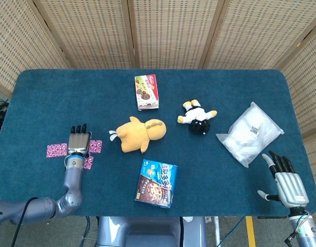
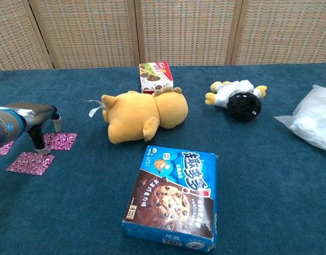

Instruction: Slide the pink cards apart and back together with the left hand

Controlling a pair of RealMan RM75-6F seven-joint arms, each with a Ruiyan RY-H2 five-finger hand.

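Blue table (image 1: 225, 82). Left hand (image 1: 78, 143) palm-down, fingers extended, tips touching pink cards (image 2: 60, 141) near the left edge. Three glittery, patterned squares, two set left-right, one nearer the front edge. Right hand (image 1: 285, 181) empty, fingers spread, front-right corner.

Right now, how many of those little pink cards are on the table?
3. One pink card lies left of the left hand, one right of it, and one nearer the table's front edge, partly under the wrist from above. More could be hidden beneath the hand.
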